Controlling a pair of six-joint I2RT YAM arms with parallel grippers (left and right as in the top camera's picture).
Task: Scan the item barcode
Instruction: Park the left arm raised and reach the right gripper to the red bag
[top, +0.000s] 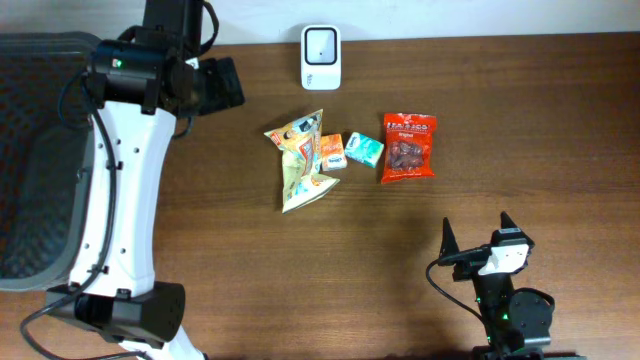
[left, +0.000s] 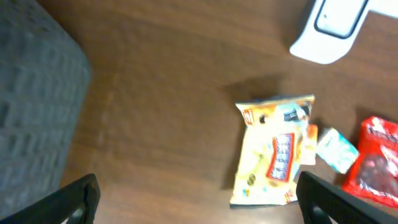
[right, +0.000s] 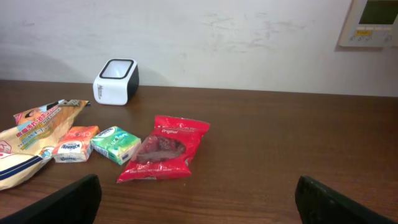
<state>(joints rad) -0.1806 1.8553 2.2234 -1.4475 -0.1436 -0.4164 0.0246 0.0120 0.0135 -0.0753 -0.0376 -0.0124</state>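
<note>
Dark brown wood-grain bench (top: 400, 260), matte, w/ a plain white wall (right: 217, 37) behind it and a beige wall panel (right: 372, 23) top right. A grey mesh-textured surface (top: 40, 150) sits at the bench's left edge.

The white boxy barcode scanner w/ dark window (top: 321, 56) stands at the far edge, centre. Items lie in a row mid-bench, in front of the scanner:
- crinkly yellow snack bag (top: 300, 160), lying flat
- small orange pack (top: 333, 152), touching the bag
- small teal pack (top: 364, 149), right beside the orange one
- glossy red pouch (top: 408, 146), just beside the teal pack

Left hand (left: 198, 180): fingers wide apart, holding nothing, up over the far-left bench w/ the yellow bag near, ahead of it.

Right hand (top: 476, 222): fingers wide apart, holding nothing, at the near edge, well apart from the items; the red pouch is closest.
</note>
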